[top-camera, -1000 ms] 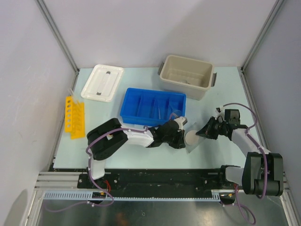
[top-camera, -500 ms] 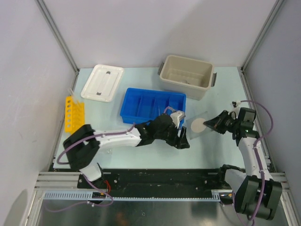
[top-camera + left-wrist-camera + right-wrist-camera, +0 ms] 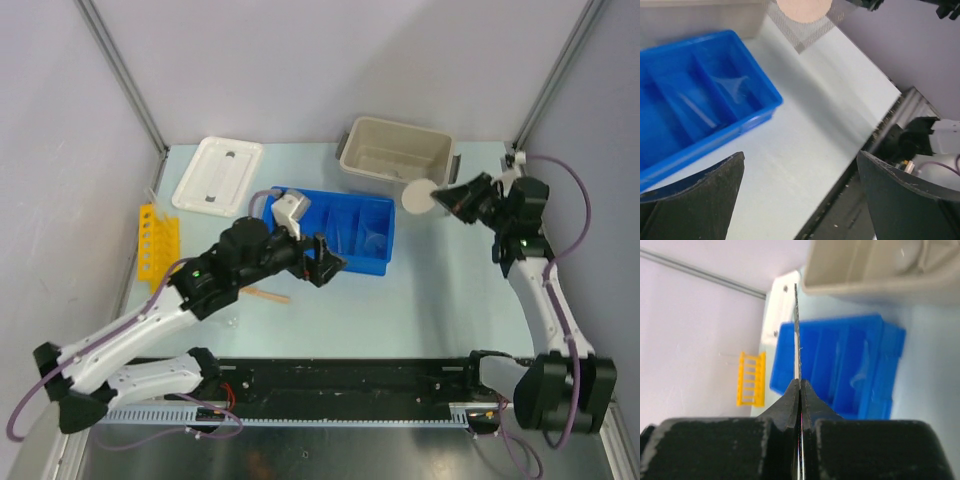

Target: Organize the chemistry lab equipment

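Right fingers (image 3: 812, 397): you have them pinched tight on one edge of the grey square mesh with white disc (image 3: 421, 194). From the wrist you see the sheet edge-on.
Mesh position: lifted off the tabletop (image 3: 440, 290). In the top view it sits against the near right corner of the beige tub (image 3: 400, 125). You cannot tell whether it is over the rim or just in front of it.
Left fingers (image 3: 695, 195): spread wide, nothing between them.
Left fingers, place: above the tabletop, just beside the near wall of the blue divided tray (image 3: 340, 197).
Tray contents: a clear glass piece (image 3: 735, 87) in the end compartment on your right, clear glass tubes (image 3: 697, 110) in the next one.
Tan wooden stick (image 3: 268, 294): flat on the tabletop, on the near side of the tray, beside the left arm.
Outer field: white lid (image 3: 218, 175) flat at far left, yellow rack (image 3: 158, 248) by the left edge.
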### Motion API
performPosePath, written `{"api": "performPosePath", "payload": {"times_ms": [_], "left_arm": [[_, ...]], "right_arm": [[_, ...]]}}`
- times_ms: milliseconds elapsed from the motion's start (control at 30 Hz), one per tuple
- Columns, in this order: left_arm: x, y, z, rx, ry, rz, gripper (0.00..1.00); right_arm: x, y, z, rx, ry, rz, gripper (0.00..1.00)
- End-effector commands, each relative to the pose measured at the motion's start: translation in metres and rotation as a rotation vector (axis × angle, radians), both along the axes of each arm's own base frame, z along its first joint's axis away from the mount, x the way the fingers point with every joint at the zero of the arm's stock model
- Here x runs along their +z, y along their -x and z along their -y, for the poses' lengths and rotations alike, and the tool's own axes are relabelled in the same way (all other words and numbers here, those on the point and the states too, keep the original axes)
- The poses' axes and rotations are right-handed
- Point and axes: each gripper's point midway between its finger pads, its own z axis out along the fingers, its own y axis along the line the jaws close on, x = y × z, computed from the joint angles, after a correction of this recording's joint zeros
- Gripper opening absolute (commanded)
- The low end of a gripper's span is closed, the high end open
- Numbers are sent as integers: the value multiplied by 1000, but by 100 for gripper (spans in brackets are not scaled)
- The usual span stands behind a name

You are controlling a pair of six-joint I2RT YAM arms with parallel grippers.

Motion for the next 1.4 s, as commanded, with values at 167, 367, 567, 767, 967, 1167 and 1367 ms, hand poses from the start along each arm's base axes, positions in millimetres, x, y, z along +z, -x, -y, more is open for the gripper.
{"api": "performPosePath", "payload": {"times_ms": [167, 367, 567, 767, 967, 1167, 1367], "left_arm": [[-11, -17, -64, 174, -175, 179, 100], [-8, -17, -70, 201, -167, 182, 99], [-8, -17, -71, 205, -161, 176, 99], [-9, -19, -70, 195, -150, 157, 100], [-11, -22, -72, 205, -152, 144, 100], [-12, -22, -73, 208, -152, 142, 100], [-12, -23, -74, 214, -152, 142, 99]], "right_arm": [[66, -137, -30, -52, -91, 229, 2], [35, -208, -39, -83, -179, 154, 4], [-10, -254, -49, -112, -222, 27, 5], [-37, -274, -45, -188, -238, -33, 8], [-73, -281, -38, -260, -210, -142, 9], [-93, -282, -42, -256, -147, -186, 17], [-101, -283, -32, -299, -89, -219, 25]]}}
